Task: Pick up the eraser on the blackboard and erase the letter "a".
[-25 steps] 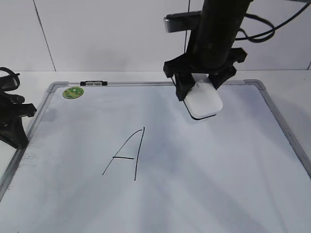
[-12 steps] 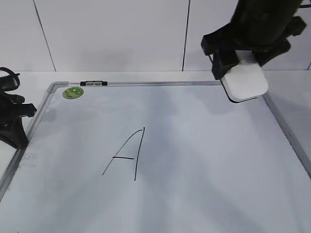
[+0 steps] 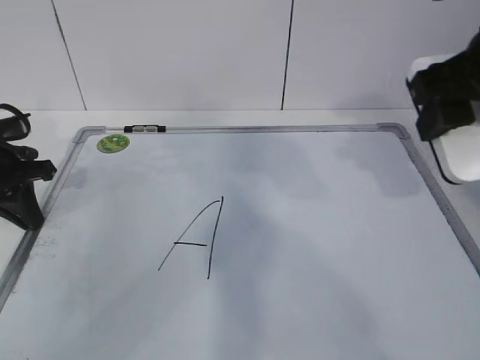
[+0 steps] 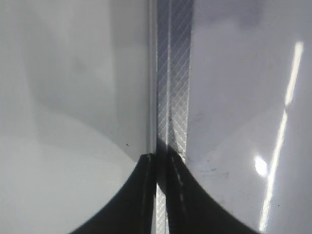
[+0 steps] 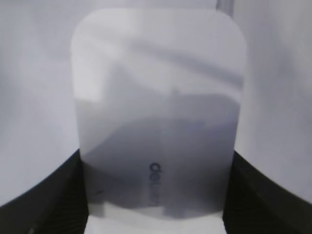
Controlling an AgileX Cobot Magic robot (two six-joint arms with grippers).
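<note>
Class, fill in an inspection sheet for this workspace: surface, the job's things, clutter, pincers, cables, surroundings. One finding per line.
Surface: large white dry-erase board with silver-grey frame lying flat; faint smudges.
Job's things: flat white rounded eraser held off the board's right edge, clear of the surface; no small cursive "a" seen, only a large capital "A" in black marker at the centre.
Clutter: round green sticker and small black-and-silver clip at the top-left frame.
Pincers: right pincer shut on the eraser; left pincer shut, above the frame's left rail.
Cables: nothing seen.
Surroundings: white panelled wall behind.
</note>
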